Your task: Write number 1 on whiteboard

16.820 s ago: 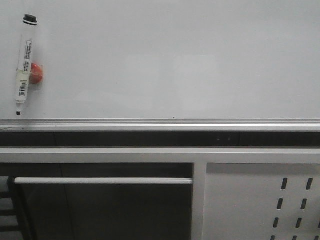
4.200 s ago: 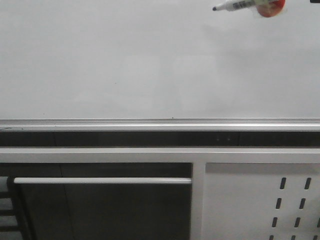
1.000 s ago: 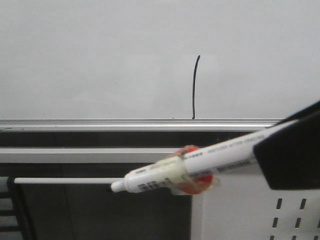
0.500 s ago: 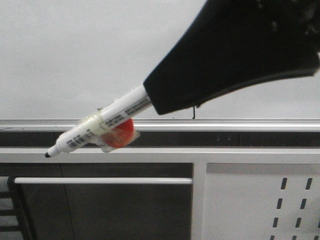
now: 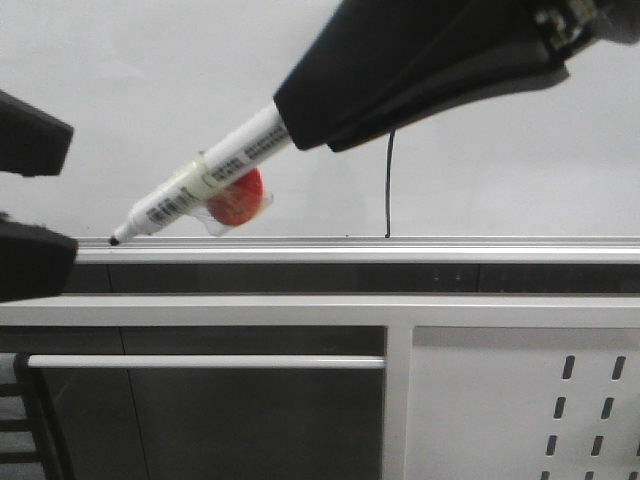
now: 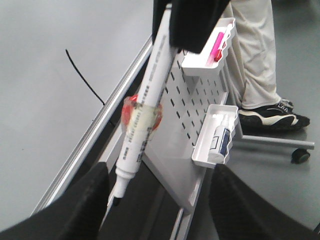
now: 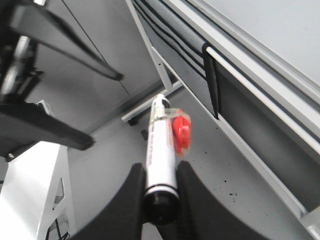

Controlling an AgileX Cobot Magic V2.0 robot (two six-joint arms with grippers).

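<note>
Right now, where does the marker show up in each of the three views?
Front: marker slants down-left from the right gripper, tip just above the whiteboard rail.
Left wrist: marker runs from top centre down toward the open left jaws.
Right wrist: marker sits between the jaws, pointing away.
Shared landmark: the red magnet taped to its barrel.

The right gripper, clamped on the marker, has risen, carrying the tip from the lower rails up to the whiteboard rail. The left gripper, fingers parted, has entered beside that tip.
</note>
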